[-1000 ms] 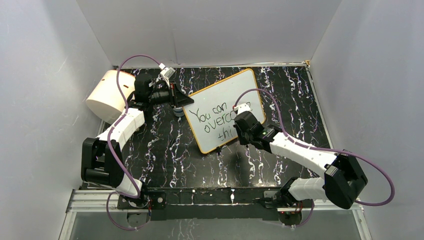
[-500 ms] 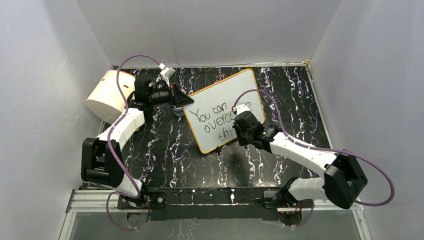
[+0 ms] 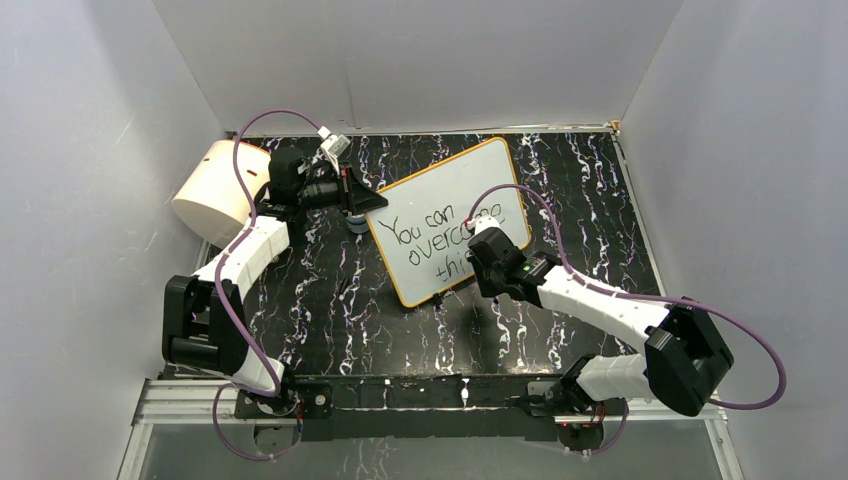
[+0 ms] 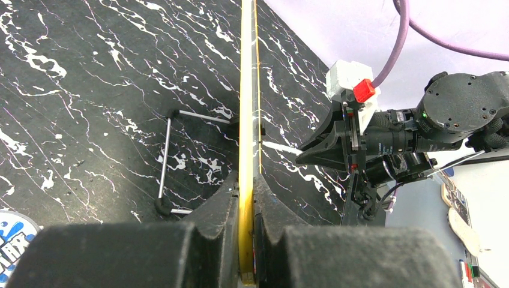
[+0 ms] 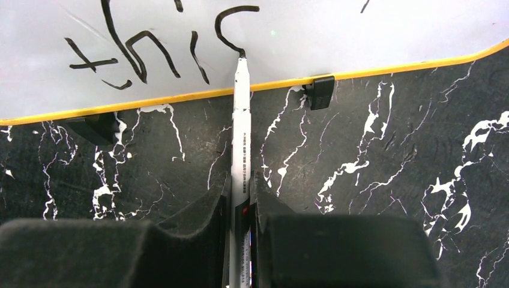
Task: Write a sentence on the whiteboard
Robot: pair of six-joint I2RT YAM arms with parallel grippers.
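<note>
The whiteboard with an orange-yellow rim stands tilted on the black marbled table. The sentence on it reads "You can overc.. thi..", partly hidden by my right arm. My left gripper is shut on the board's left edge; the left wrist view shows the yellow rim clamped between the jaws. My right gripper is shut on a white marker. Its tip touches the board at the lower end of the "s" of "this".
A big cream cylinder lies at the back left by the wall. Two black clip feet hold the board's lower rim. A wire stand sits behind the board. Grey walls enclose the table on three sides.
My right gripper has moved slightly down and left with the marker along the third line. The left arm and board have not moved.
</note>
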